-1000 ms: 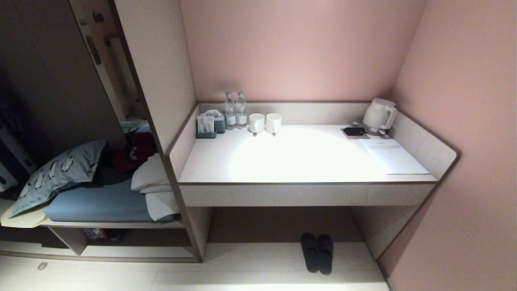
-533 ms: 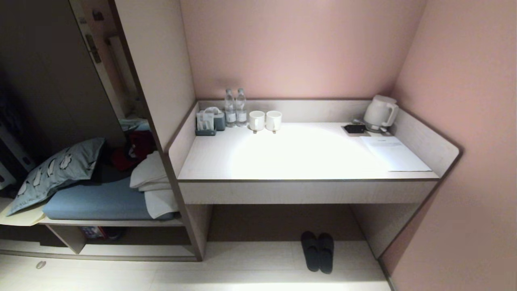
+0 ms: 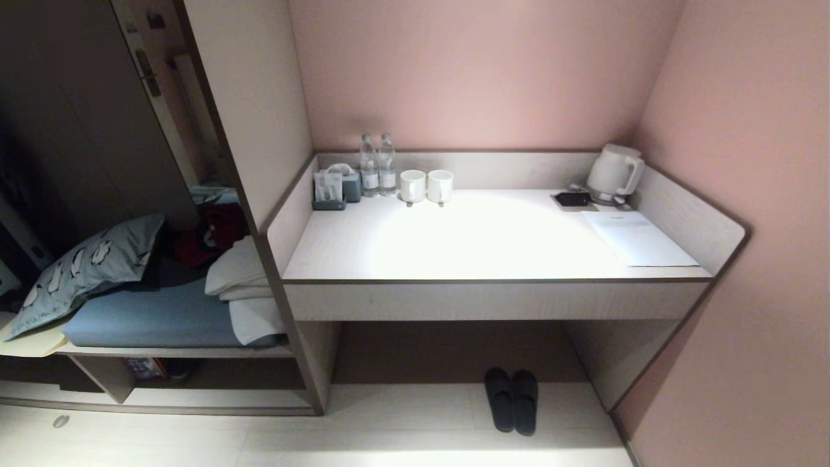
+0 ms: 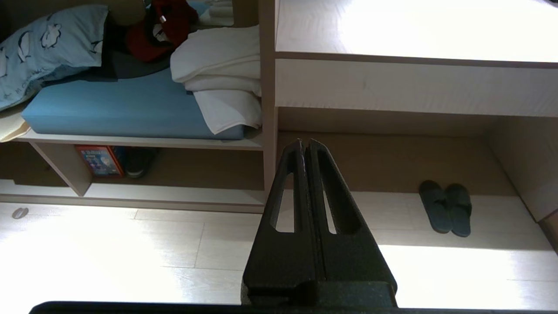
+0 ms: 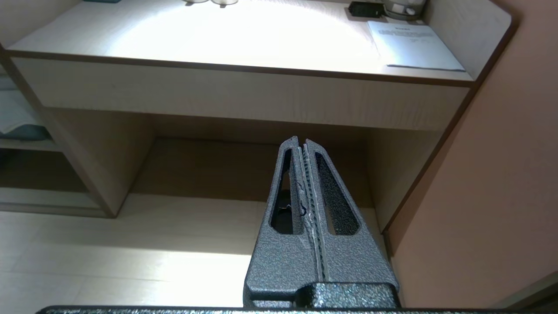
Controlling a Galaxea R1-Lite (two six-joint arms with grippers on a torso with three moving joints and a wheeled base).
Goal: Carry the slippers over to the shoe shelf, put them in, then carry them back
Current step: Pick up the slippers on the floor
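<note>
Left gripper [image 4: 305, 146]: fingers pressed together, nothing between them, touching nothing; arm out of the head view, seen only via its own wrist cam.
Left arm pose: gripper hangs in the air above the pale floor [image 4: 109, 244], pointing twd the upright panel between bench & desk.
Right gripper [image 5: 301, 144]: jaws closed tight (pads meet along the whole seam), empty, no contact w/ anything.
Right arm pose: gripper held in the air, aimed at the desk recess [image 5: 244, 170]; also outside the head view.
Slippers [image 3: 512, 399]: dark pair, side by side & touching, flat on the floor at the recess mouth under the desk [image 3: 486, 243], toward its right half; toes point in twd the back panel. Well apart from both grippers.
Shoe shelf [image 3: 214, 379]: low open compartment under the blue-cushioned bench [image 3: 155, 318], left of the desk; slanted divider visible; a red box [image 4: 99, 160] & a lone dark shoe [image 4: 138, 161] sit inside.
Desk top: two bottles [image 3: 377, 163], two white mugs [image 3: 426, 185], kettle [image 3: 615, 172], paper sheet [image 3: 639, 239].
Bench: penguin pillow [image 3: 84, 269], folded white towels [image 3: 246, 295].
</note>
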